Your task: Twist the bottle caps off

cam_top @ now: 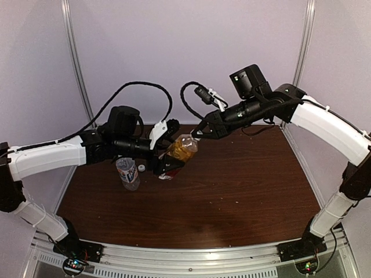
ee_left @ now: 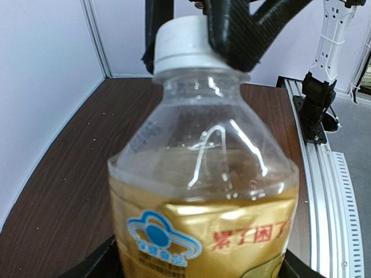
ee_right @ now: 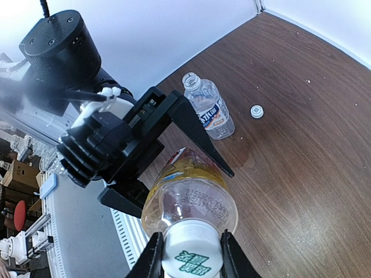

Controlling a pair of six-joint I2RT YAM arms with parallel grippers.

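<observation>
My left gripper (cam_top: 171,159) is shut on the amber bottle (cam_top: 181,150) with the red-yellow label and holds it tilted above the table; the bottle fills the left wrist view (ee_left: 200,197). My right gripper (cam_top: 194,135) is shut on that bottle's white cap (ee_right: 191,253), a finger on each side; the cap also shows in the left wrist view (ee_left: 182,43). The colourless bottle (cam_top: 127,172) stands open on the table at the left, also in the right wrist view (ee_right: 207,107). Its white cap (cam_top: 141,168) lies beside it on the table, and shows in the right wrist view (ee_right: 256,111).
The dark wooden table (cam_top: 232,191) is walled by white panels at the back and sides. An aluminium rail (cam_top: 191,260) with the arm bases runs along the near edge.
</observation>
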